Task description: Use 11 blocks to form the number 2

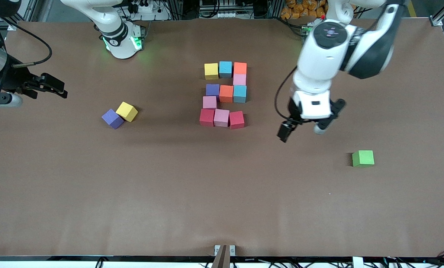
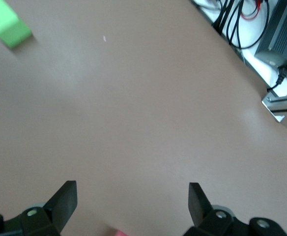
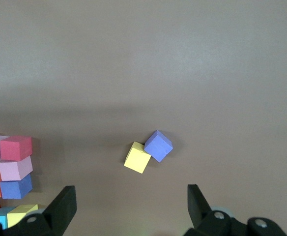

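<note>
In the front view, the number 2 is seen laid out in the blocks mid-table between the arms' bases and the camera, with a spare yellow cube touching a spare purple cube toward the right arm's end and a green cube toward the left arm's end; the left gripper is held spread over bare table beside the figure, while the right gripper is held over the right arm's end of the table. In the left wrist view, the left gripper is shown spread and empty above the table, the green cube well apart from it. In the right wrist view, the right gripper is likewise shown spread and empty, with the yellow cube and purple cube lying touching ahead of it and part of the figure seen at the edge.
</note>
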Robot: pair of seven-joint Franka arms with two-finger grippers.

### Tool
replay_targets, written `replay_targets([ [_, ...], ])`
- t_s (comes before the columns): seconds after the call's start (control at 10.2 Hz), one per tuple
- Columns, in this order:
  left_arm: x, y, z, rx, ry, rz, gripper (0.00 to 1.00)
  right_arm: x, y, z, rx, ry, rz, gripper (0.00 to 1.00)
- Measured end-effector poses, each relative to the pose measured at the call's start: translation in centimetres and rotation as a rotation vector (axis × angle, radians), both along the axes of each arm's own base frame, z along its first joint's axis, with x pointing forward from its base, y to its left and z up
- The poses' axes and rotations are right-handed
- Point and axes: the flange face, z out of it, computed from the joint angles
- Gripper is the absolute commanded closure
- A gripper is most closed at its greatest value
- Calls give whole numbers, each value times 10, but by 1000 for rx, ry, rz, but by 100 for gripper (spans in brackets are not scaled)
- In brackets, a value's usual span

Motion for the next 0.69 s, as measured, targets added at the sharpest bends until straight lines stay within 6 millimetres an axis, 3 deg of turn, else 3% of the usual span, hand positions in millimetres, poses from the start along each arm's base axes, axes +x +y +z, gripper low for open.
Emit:
replay_targets([
  [0.39,23,104,42,88,-15,-142,0,2,-1,-1,-21,0,2,0],
  [0.69,28,122,60,121,-35,-241,0,3,-2,0,-32,-4,-1,0],
])
